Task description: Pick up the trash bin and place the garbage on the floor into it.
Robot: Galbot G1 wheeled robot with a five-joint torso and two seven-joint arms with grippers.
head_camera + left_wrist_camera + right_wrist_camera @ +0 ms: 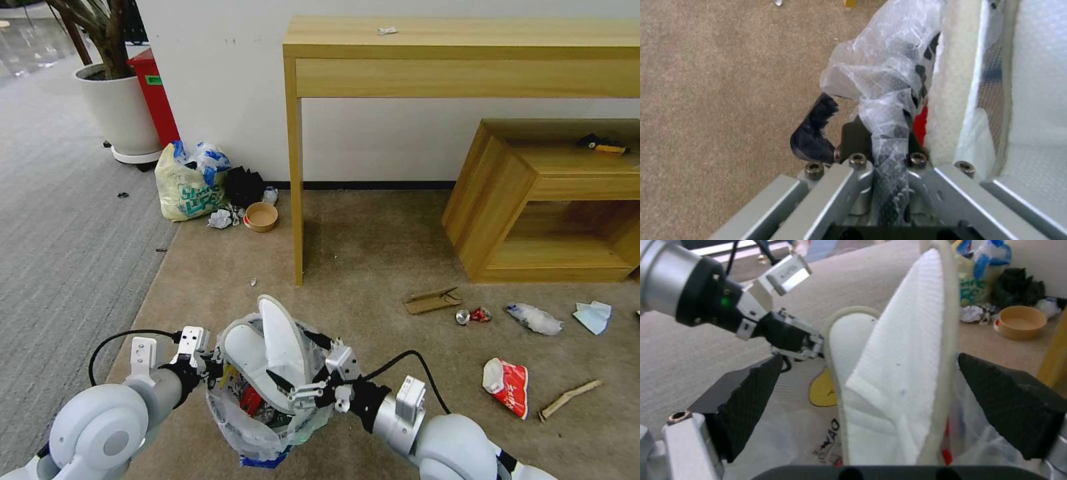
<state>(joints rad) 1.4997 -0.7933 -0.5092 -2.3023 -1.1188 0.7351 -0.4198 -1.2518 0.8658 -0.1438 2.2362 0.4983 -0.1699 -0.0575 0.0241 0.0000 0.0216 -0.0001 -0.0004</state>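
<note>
Left hand (215, 369) is clamped on the rim of the trash bin (267, 427), its fingers (815, 133) pinching the crinkly clear liner bag, as the left wrist view shows. Right hand (293, 390) sits at the opposite side of the bin with its fingers (746, 396) spread apart, one on each side of an upright white slipper (902, 366) without closing on it. That slipper stands on end in the bin, leaning against a second white slipper (243, 350) that lies closer to the left hand; red wrappers show beneath them. The bin stands between the two hands on the beige carpet.

Farther out beyond the right hand lie the rest of the garbage: a cardboard piece (432, 301), a crushed red can (475, 315), a clear plastic wad (535, 319), a pale-blue tissue (593, 315), a red-and-white packet (507, 385) and a wood stick (569, 399). Well ahead of the left hand, by the wall, sit a yellowish shopping bag (185, 187) and a brown paper bowl (261, 216).
</note>
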